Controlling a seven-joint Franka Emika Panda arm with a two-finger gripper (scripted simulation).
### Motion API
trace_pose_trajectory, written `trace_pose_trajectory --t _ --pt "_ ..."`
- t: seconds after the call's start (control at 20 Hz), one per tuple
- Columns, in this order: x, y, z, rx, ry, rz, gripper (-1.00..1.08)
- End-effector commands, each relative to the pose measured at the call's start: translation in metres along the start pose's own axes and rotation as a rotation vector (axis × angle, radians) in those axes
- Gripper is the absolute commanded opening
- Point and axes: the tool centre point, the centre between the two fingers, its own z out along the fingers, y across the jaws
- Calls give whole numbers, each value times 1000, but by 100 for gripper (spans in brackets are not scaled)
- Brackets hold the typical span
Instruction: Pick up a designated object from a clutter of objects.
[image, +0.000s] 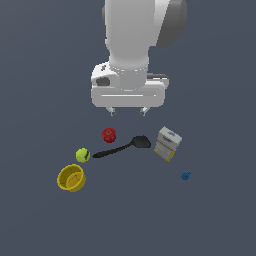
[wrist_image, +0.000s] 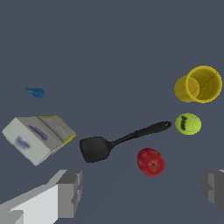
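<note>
Carton: the small carton (image: 168, 144) is what I am after; white-grey faces with blurred blue-purple print and a yellow band along one end. It lies on the dark grey counter (image: 215, 220), tilted rather than square to the other items.
Landmark: I place everything else against the black spatula (image: 122, 146), which lies flat in the middle of the clutter.
Carton position: just beside the spatula's blade end, on the exterior view's right, apart from it with a narrow strip of counter between; nothing touches it.
Red ball: (image: 109, 135) sits near the spatula's handle, on the side toward the arm, not touching it. In the wrist view it looks a little like an apple.
Yellow-green ball: (image: 82, 155) just off the tip of the spatula's handle; I cannot tell whether they touch.
Yellow bowl: (image: 71, 178) beyond the yellow-green ball from the spatula, upright so I see into its opening.
Blue piece: (image: 185, 175) tiny, well apart from the spatula, past the carton.
Claw: (image: 128, 112) I see its fingers (wrist_image: 70, 192) spread wide and holding nothing; it hangs above the counter, over the spot between the red ball and the spatula's blade, clear of every item.
</note>
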Motion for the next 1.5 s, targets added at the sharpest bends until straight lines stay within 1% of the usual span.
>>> trace_pose_trajectory --t 0.0,0.15,0.45,0.7,0.9,1.2,1.45 --pt "0 0 0 0 0 0 100" --pt "-1 -3 1 1 -4 -11 100" --pt "-5 -21 6 10 -25 -65 100" --pt "-5 -22 7 11 -26 -68 100" --pt "-4 -28 11 9 -25 -98 100" --pt "-1 -51 26 5 -21 -210 100" --pt "1 -84 47 2 -14 -366 100"
